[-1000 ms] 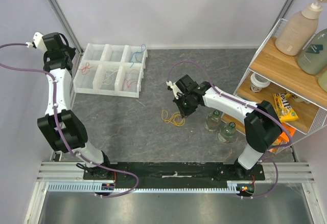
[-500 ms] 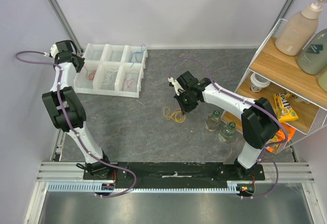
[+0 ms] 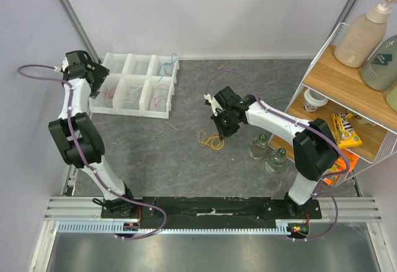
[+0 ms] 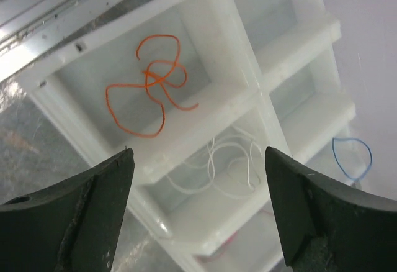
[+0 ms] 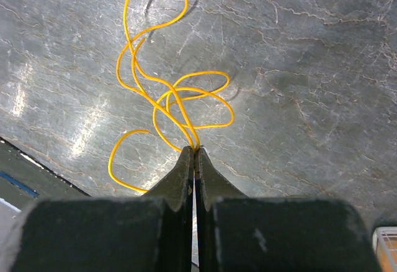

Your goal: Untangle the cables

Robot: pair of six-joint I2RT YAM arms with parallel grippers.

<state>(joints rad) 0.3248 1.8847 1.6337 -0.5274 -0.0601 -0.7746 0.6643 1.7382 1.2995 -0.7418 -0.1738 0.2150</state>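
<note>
Floppiness is the issue: the yellow cable (image 5: pixel 172 90) looks light and limp, best pinched on one strand. Right gripper (image 5: pixel 195 151) clamps it, left gripper (image 4: pixel 197 154) gapes empty.

Only "m&m's", in brown letters on the yellow candy bag (image 3: pixel 346 130) on the wooden shelf (image 3: pixel 374 138).

left jaws wide, right jaws together

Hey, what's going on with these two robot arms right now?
The right gripper is shut on a tangled yellow cable that trails over the grey table. The left gripper hangs open above the white divided tray, over the compartment where an orange cable lies. A white cable lies in the next compartment.
</note>
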